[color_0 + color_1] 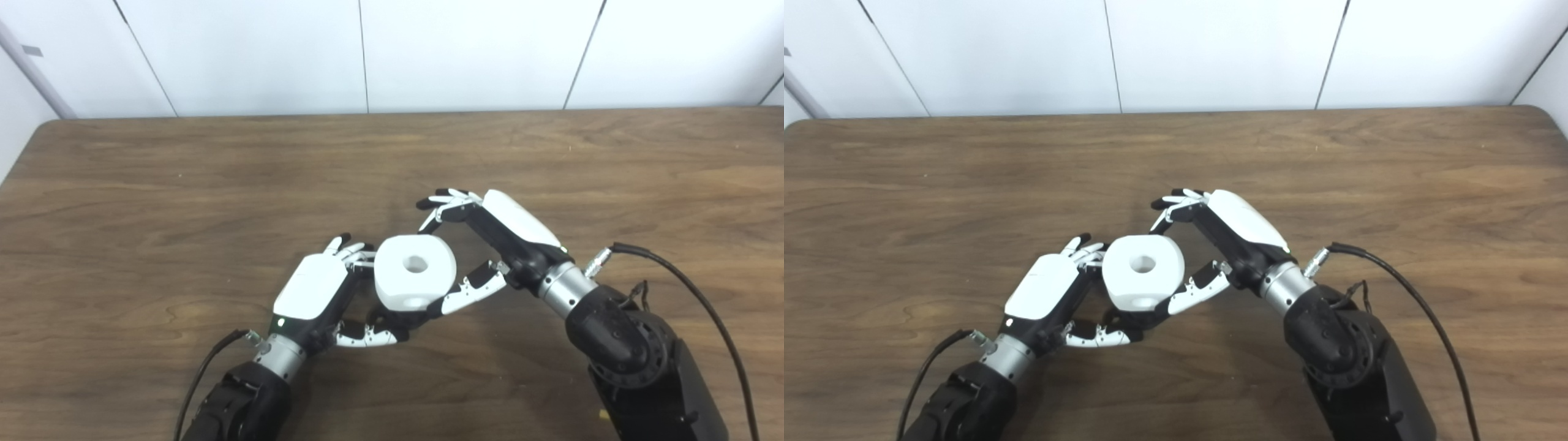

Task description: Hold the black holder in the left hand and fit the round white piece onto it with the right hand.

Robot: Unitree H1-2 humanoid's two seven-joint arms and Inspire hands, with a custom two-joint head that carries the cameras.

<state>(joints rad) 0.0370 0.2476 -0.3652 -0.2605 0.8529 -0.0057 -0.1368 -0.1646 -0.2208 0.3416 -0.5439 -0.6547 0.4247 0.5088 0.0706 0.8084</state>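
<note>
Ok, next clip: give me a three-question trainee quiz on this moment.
1. True or false: the round white piece lies flat on the table, away from both hands.
2. Which touches its lower right edge: A) the right hand thumb, B) the cable?
3. What marks the piece's top face?

Key: 1 false, it sits between the left hand and the right hand. 2 A. 3 A round hole.

Left hand (318, 288) low over the centre, palm turned inward, fingers (349, 248) curled round, thumb (367, 335) reaching across underneath. Right hand (490, 239) tilted in from the opposite side, fingers (444, 202) bent and spread apart, thumb (474, 288) stretched toward the left hand. Both forearms angled inward from the bottom edge.
</note>
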